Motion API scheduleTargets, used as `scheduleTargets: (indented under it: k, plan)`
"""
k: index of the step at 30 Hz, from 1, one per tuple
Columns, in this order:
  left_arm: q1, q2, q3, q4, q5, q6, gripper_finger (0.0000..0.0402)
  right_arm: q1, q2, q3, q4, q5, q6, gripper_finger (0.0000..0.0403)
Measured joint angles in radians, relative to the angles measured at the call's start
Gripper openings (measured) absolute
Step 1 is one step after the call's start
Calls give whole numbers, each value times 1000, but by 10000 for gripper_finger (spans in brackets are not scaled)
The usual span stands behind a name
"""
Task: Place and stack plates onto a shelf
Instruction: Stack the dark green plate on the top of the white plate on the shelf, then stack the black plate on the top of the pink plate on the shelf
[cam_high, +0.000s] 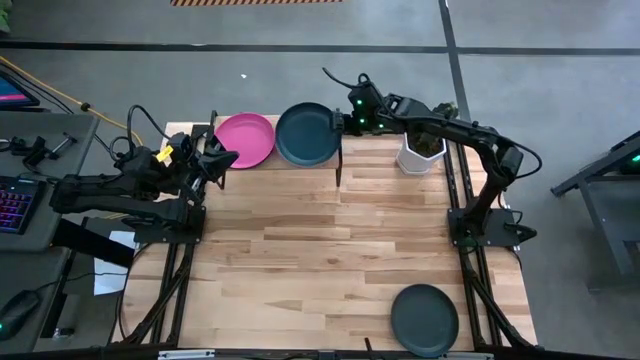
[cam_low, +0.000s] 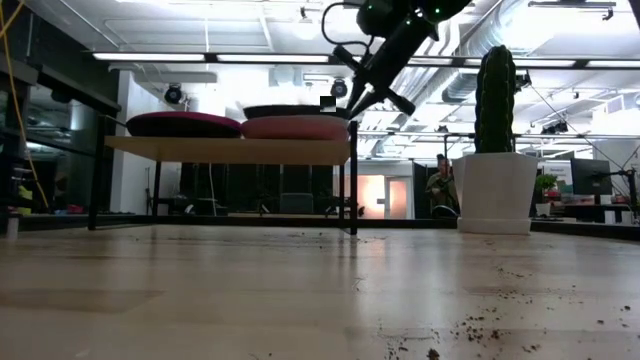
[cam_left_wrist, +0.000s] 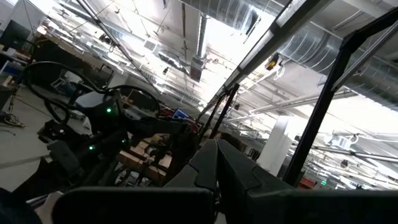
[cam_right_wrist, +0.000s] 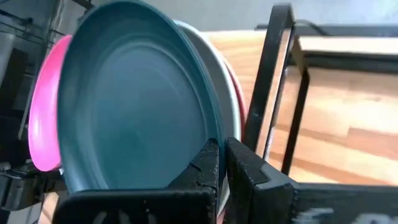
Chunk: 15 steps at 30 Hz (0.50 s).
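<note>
The plates are mostly on the shelf already: the magenta plate sits on one half, and the dark teal plate lies on top of a small stack on the other half, w/ a pale plate and a pink-red edge showing under it in the right wrist view. The right gripper is at the rim of the teal plate, at the shelf's end near the black frame post. Its jaws are fully together, and in the right wrist view the teal rim runs down between the fingertips; they pinch it, so it is a grip, not a nudge. I judge the closed jaws are here to set the plate square on the stack and then let go, so it does not hang over the edge. The left gripper waits beside the magenta plate, jaws also fully closed and empty, prob. to stay clear. One dark plate is well apart from both jaws, at the near edge of the table, so the task is not finished. The cactus pot stands under the right arm; this arm must mind it when it goes back.
</note>
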Motion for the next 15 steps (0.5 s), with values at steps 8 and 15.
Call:
scheduleTargets:
  k: [8, 15]
  plan:
    - [0, 3, 0, -14, 0, 0, 0, 0, 40, 0, 3, -9, 7, 14]
    - [0, 3, 0, -14, 0, 1, 0, -1, 39, -1, 6, -6, -11, 41]
